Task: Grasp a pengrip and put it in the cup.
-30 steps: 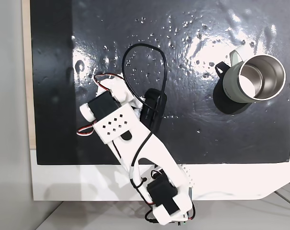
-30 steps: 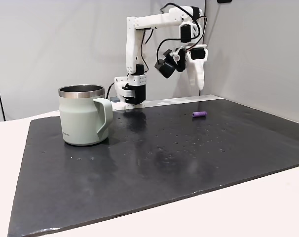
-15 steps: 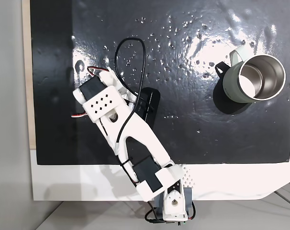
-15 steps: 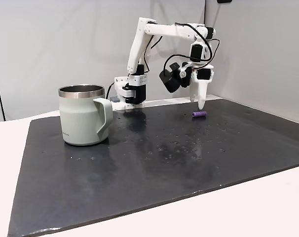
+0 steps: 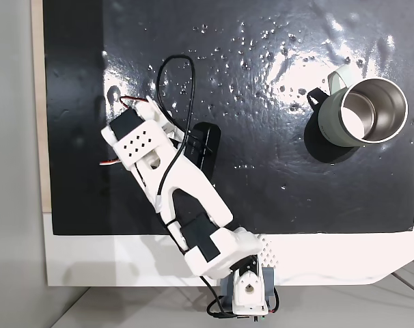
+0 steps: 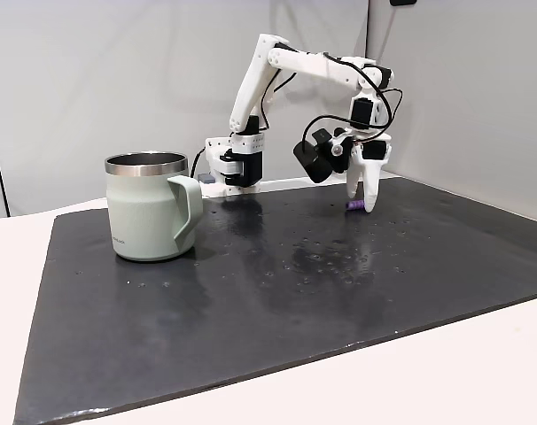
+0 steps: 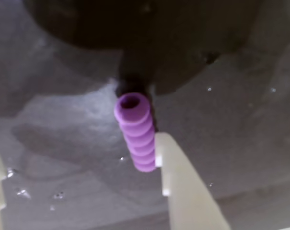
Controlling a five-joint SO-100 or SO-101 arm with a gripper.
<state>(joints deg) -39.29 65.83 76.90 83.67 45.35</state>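
Tool (image 7: 78,158) lowered onto the dark surface (image 6: 277,292) with fingers apart, straddling the purple pengrip (image 7: 136,135) lying flat, one fingertip (image 7: 166,148) touching its side, apparently positioned for a pinch; cup (image 6: 151,207) stands well apart.

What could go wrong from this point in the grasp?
The pengrip lies on the mat close against one white finger, far from the other at the frame edge; closing off-centre may roll or flick it away. The cup stands across the mat, so a weak pinch might drop it during the carry.
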